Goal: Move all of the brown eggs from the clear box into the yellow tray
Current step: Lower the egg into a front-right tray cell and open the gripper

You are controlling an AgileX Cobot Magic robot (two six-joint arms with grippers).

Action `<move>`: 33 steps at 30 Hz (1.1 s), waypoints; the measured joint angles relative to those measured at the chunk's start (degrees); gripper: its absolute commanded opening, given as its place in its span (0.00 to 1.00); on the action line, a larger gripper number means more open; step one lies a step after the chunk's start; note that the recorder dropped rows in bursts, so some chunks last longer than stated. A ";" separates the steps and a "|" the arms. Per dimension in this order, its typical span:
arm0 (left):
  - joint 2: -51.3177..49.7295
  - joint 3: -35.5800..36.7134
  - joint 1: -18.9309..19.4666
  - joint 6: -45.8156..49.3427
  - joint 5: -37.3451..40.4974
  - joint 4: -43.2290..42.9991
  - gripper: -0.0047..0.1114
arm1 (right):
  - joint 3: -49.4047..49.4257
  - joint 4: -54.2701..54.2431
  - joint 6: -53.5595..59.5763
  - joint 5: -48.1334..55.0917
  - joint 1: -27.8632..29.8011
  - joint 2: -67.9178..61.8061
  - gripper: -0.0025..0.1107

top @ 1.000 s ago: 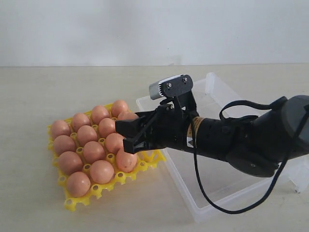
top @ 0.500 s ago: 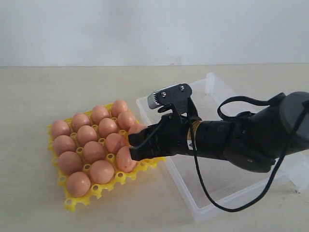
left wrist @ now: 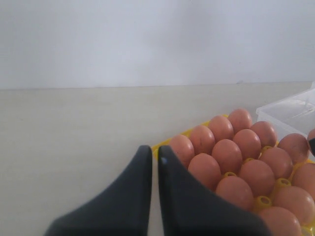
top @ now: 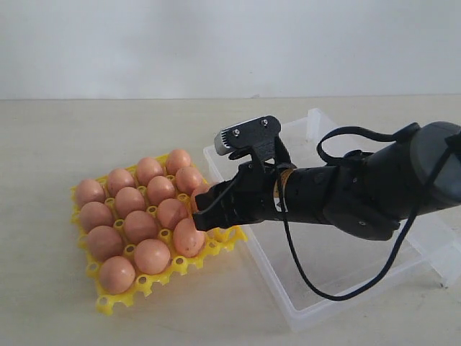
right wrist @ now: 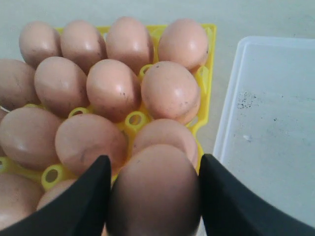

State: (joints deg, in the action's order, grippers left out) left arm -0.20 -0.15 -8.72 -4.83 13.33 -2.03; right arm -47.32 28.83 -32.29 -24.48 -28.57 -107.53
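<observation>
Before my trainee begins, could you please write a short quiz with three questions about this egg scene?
1. True or false: the right gripper holds a brown egg.
2. The left gripper is: A) wide open, B) shut and empty, C) shut on an egg.
3. Fill in: the other eggs sit in the ___ tray.
Key: 1 true; 2 B; 3 yellow.

Exterior view, frame centre: the right arm (top: 360, 194) covers the middle of the clear box (top: 266, 252) and the right edge of the yellow tray (top: 106, 303). The brown egg (top: 201, 192) in the right gripper (top: 202, 213) shows only its top. Left wrist view: the left gripper (left wrist: 153, 150) is blurred; frame edges crop tray and box.
</observation>
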 measured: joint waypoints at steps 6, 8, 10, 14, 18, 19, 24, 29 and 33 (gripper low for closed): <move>0.00 0.00 0.00 0.00 0.00 0.00 0.08 | 0.00 0.36 0.00 0.00 0.00 0.00 0.08; 0.00 0.00 0.00 0.00 0.00 0.00 0.08 | 0.00 0.36 0.00 0.00 0.00 0.00 0.20; 0.00 0.00 0.00 0.00 0.00 0.00 0.08 | 0.00 0.36 -0.22 0.00 0.00 0.00 0.32; 0.00 0.00 0.00 0.00 0.00 0.00 0.08 | 0.00 0.36 -0.48 0.00 0.00 0.00 0.48; 0.00 0.00 0.00 0.00 0.00 0.00 0.08 | 0.00 0.36 -0.70 0.00 0.00 0.00 0.51; 0.00 0.00 0.00 0.00 0.00 0.00 0.08 | 0.00 0.36 -0.70 -0.11 0.00 0.00 0.51; 0.00 0.00 0.00 0.00 0.00 0.00 0.08 | 0.00 0.36 -0.70 -0.11 0.00 0.00 0.51; 0.00 0.00 0.00 0.00 0.00 0.00 0.08 | 0.00 0.36 -0.70 -0.11 0.00 0.00 0.51; 0.00 0.00 0.00 0.00 0.00 0.00 0.08 | 0.00 0.36 -0.70 -0.23 0.00 0.00 0.51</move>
State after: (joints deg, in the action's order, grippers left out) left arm -0.20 -0.15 -8.72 -4.83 13.33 -2.03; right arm -47.32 29.19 -33.00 -24.71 -28.57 -107.53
